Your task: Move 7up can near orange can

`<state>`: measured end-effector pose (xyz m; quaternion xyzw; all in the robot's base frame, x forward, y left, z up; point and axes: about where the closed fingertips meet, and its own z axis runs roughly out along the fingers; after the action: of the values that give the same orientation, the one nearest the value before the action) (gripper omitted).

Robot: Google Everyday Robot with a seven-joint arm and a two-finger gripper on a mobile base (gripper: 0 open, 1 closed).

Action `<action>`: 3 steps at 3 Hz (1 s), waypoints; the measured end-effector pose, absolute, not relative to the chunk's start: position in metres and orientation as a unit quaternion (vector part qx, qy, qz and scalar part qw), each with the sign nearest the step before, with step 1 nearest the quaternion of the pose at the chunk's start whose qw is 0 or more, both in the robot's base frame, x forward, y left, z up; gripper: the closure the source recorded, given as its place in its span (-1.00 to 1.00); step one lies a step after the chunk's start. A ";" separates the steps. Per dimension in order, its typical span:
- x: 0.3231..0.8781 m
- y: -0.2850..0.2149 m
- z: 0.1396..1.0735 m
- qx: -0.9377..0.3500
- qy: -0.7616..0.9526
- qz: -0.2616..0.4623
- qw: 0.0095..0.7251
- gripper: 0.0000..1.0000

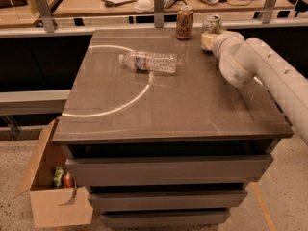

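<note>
The 7up can [211, 23], silver with a shiny top, stands upright at the back right of the brown table [163, 109]. The orange can [184, 22] stands upright a short gap to its left, near the table's back edge. My gripper [207, 40] is at the lower part of the 7up can, at the end of the white arm [260, 61] that reaches in from the right. Its pale fingers cover the can's lower body and appear closed on it. The can's base is hidden behind the gripper.
A clear plastic bottle [150, 61] lies on its side at the table's back middle. A metal rail with posts [159, 6] runs behind the table. A cardboard box [53, 191] holding items sits on the floor at the lower left.
</note>
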<state>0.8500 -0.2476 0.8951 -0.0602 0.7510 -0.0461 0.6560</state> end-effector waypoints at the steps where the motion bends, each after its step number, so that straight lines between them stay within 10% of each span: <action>1: 0.863 -0.234 0.890 -0.070 0.752 -0.032 0.654 1.00; 3: 0.909 -0.220 0.892 -0.036 0.746 -0.028 0.664 0.70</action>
<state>0.9086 -0.2198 0.8921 -0.0365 0.7462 -0.0278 0.6642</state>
